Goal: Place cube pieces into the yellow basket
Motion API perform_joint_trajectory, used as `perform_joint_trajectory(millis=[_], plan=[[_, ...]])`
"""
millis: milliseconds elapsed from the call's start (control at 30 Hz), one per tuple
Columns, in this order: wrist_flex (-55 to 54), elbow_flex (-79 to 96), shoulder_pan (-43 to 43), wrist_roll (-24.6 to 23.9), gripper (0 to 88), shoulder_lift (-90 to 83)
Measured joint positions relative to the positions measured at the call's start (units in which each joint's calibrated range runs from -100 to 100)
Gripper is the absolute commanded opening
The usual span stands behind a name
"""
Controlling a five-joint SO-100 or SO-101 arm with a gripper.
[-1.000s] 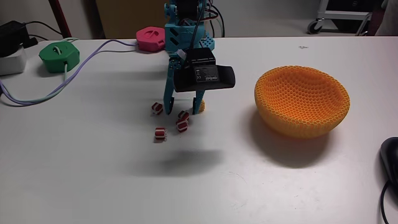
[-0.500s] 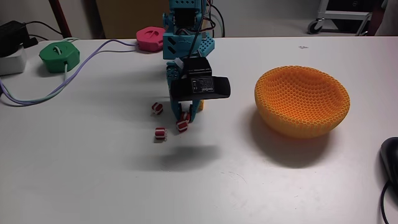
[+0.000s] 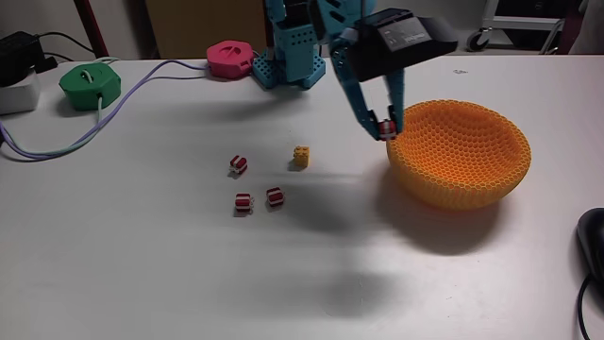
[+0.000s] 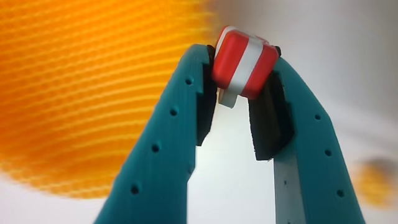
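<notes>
Jaws clamped on a red-and-white cube [image 4: 244, 61] at the gripper [image 3: 388, 129] tips, just at the near rim of the yellow basket [image 3: 460, 151]. Risk: released there, it could strike the rim and bounce out. Fixed view showed four cubes [image 3: 245, 201] on the table [image 3: 142, 255]; wrist view showed the tip-only hold.

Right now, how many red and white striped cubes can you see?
4. Three lie on the table: one at the left, two side by side nearer the camera. The fourth is held in the gripper beside the yellow basket's rim.
</notes>
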Motion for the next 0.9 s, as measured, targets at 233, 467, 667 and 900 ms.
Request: perform_joint_trajectory(millis=[233, 467, 667, 900], plan=[[0.8, -4.4, -12.4, -7.2, 47.3, 3.2], [1.6, -7.6, -11.1, 1.8, 59.1, 3.7], [-0.6, -7.2, -6.7, 4.7, 58.9, 2.6], [-2.4, -3.4, 7.4, 12.5, 53.1, 3.2]])
